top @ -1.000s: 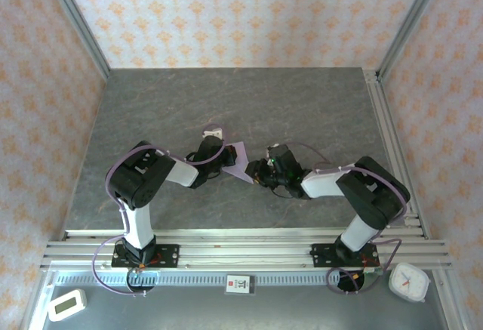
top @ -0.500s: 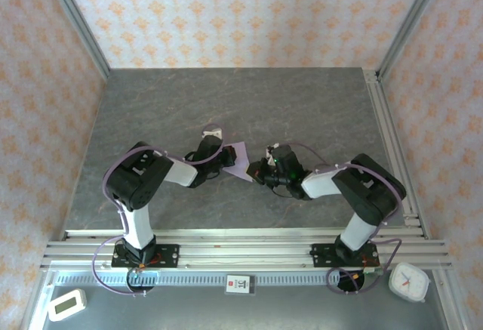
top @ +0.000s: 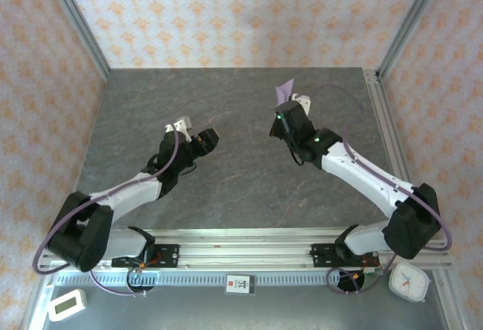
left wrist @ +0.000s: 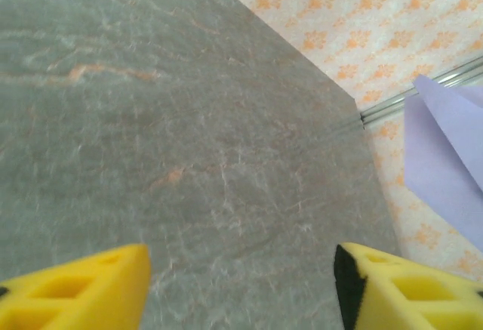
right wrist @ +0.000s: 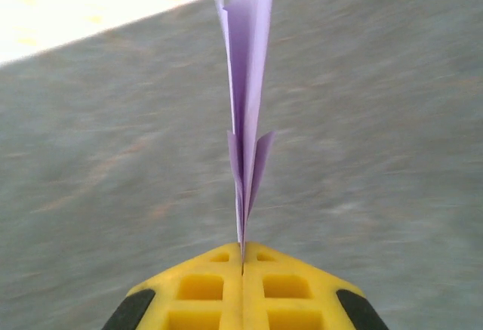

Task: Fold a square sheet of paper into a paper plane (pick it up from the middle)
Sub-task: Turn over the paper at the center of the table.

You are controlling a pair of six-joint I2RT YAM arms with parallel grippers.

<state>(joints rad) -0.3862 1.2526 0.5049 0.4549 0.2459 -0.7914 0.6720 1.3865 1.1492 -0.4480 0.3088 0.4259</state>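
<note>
Over the far right of the grey veined table (top: 226,103), in the right hand (top: 289,98): slim pointed plane of pale lilac paper (top: 284,87), held up off the surface. In the right wrist view, yellow fingers (right wrist: 204,288) pressed tight together on the plane's creased nose, tail pointing straight away from the hand, folded layers standing on edge. Left of centre, the left hand (top: 207,140), over the table and well apart from the plane. In the left wrist view, yellow fingers (left wrist: 83,288) spread wide, nothing between them but table; at the right edge, a lilac wing against the orange-patterned wall (left wrist: 317,13).
</note>
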